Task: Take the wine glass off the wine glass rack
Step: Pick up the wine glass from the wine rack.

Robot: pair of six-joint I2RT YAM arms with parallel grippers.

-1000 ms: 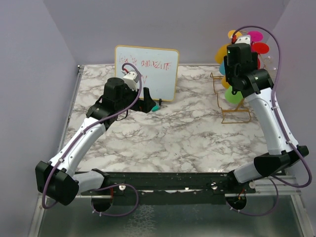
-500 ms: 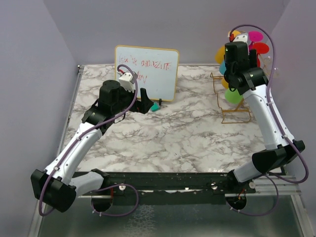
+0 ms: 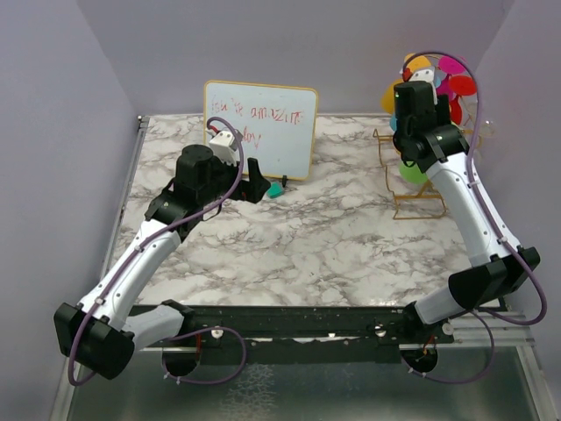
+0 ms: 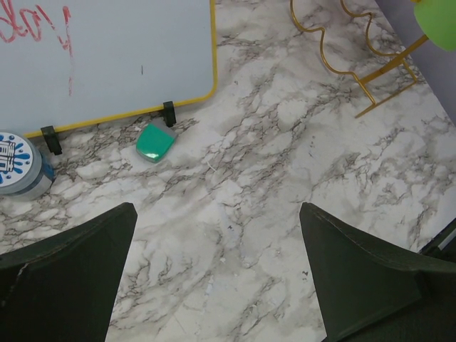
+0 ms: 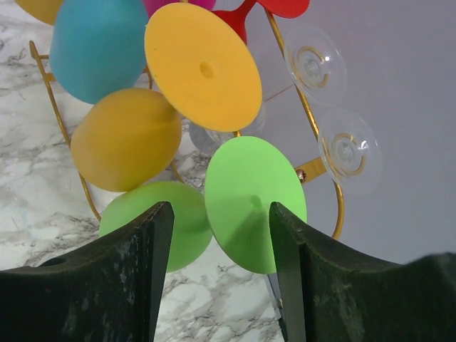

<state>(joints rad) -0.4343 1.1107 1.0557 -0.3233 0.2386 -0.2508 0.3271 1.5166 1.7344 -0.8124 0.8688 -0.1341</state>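
Note:
The gold wire wine glass rack [image 5: 324,171] stands at the table's back right, hung with coloured plastic wine glasses. In the right wrist view a green wine glass shows its round foot [image 5: 255,214] and its bowl [image 5: 153,221]. My right gripper [image 5: 219,210] is open just in front of that glass, with the foot showing between its two fingers [image 5: 135,278] and neither pad visibly touching it. My left gripper [image 4: 217,214] hangs wide open over bare marble near the whiteboard, holding nothing.
On the rack also hang a teal glass [image 5: 96,43], an orange glass [image 5: 127,139] and two clear glasses [image 5: 315,65]. A whiteboard [image 3: 260,127] stands at the back centre, with a green eraser [image 4: 154,142] and a round tin [image 4: 18,165] at its foot.
My right gripper has moved slightly down, and its jaws have narrowed a little. The left arm has drawn slightly to the left.

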